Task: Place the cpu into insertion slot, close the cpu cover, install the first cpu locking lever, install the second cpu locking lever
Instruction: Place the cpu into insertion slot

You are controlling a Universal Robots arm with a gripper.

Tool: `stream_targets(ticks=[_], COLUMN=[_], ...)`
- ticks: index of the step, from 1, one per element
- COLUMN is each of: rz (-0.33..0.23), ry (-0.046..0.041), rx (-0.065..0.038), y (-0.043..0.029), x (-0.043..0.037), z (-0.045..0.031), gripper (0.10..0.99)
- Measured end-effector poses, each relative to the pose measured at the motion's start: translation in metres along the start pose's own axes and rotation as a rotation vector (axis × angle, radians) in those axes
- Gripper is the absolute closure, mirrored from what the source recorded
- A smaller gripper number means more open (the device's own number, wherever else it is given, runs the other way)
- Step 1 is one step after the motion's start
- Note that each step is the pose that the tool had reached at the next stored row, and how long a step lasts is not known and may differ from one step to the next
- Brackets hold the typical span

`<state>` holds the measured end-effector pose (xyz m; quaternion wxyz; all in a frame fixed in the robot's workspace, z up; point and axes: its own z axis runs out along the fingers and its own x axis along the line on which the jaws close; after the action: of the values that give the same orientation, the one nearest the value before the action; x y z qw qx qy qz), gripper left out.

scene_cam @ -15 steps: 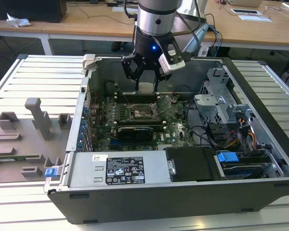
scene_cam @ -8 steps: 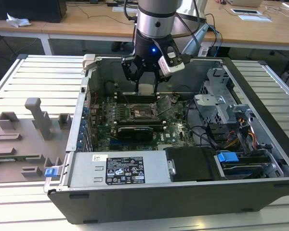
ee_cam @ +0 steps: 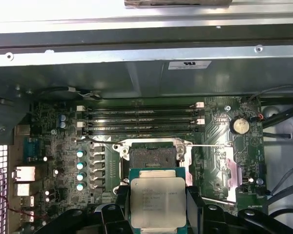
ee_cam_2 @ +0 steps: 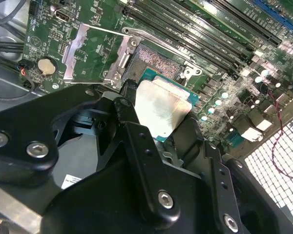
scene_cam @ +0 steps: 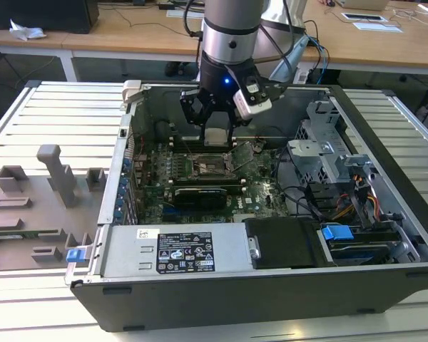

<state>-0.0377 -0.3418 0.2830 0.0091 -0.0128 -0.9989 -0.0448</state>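
Observation:
My gripper (scene_cam: 217,127) hangs inside the open computer case, shut on the cpu (scene_cam: 217,136), a flat square chip with a dull silver top. In the first wrist view the cpu (ee_cam: 157,202) sits between two black fingers (ee_cam: 118,207), apart from the insertion slot (ee_cam: 153,156) and just to one side of it. The slot's dark centre is bare. In the second wrist view the cpu (ee_cam_2: 161,109) is just beside the slot (ee_cam_2: 158,61). The cpu cover (ee_cam_2: 90,51) stands flipped open beside the slot. A thin locking lever (ee_cam: 207,145) stretches out from the slot's edge.
Long memory slots (ee_cam: 141,122) run beside the socket, with the case wall (ee_cam: 136,53) behind them. A grey power-supply box (scene_cam: 178,249) and a black shroud (scene_cam: 282,242) lie along the near side. A drive cage (scene_cam: 328,153) and cables (scene_cam: 342,203) are at the exterior view's right, a grey fixture tray (scene_cam: 36,206) at its left.

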Motion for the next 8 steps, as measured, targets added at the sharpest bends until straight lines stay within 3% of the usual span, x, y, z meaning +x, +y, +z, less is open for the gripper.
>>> stream_targets(ticks=[8], rz=[0.0], ry=[-0.0001], rx=[0.003], y=[-0.0004], x=[-0.0001], z=[0.0038], gripper=[0.541])
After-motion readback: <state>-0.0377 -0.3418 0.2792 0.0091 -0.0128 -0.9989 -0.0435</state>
